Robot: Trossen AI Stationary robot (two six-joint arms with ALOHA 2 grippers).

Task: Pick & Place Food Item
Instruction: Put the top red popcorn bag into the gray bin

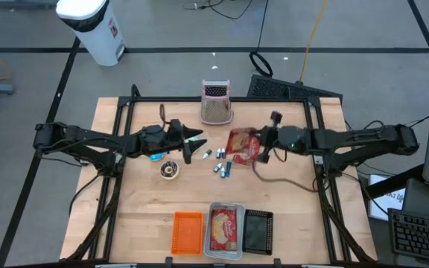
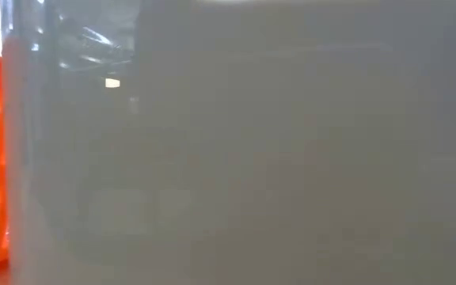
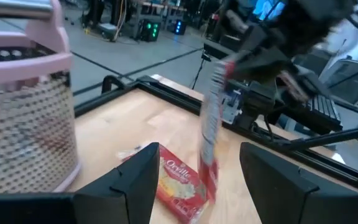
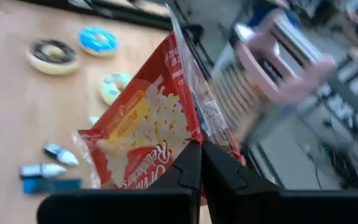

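Now we have the right gripper (image 4: pixel 201 163) pinched shut on the top edge of the popcorn packet (image 1: pixel 242 144), which hangs from it near the middle of the table (image 1: pixel 296 208), just in front of the pink grater (image 1: pixel 216 102). In the left wrist view the packet (image 3: pixel 209 124) looks tilted, its lower end down near the wood; whether it touches we cannot tell. Our left gripper (image 1: pixel 188 150) sits just left of centre with its fingers apart, holding nothing.

We judge the packet light and floppy: thin glossy film that crinkles, folds under its own weight and could slide between smooth fingers. The sealed end seam, where we have it, seems the best place to hold, since the body would buckle and the contents shift. It should swing when moved, so a slow carry suits it.

By our count:
- one popcorn packet in the gripper, a second packet (image 1: pixel 225 228) lying on the table beneath it, and a third in the clear middle tray
- three trays at the near edge: an orange tray (image 1: pixel 187 232), a clear tray (image 1: pixel 213 251), a black tray (image 1: pixel 258 231)
- three doughnuts in the right wrist view: chocolate doughnut (image 4: pixel 53 55), blue doughnut (image 4: pixel 99 40), pale green doughnut (image 4: pixel 114 86)
- a handful of small white-tipped bottles at centre; we cannot count them surely
- one white bin (image 1: pixel 94 28) on the floor beyond the table

The low view is blocked by the clear tray wall.
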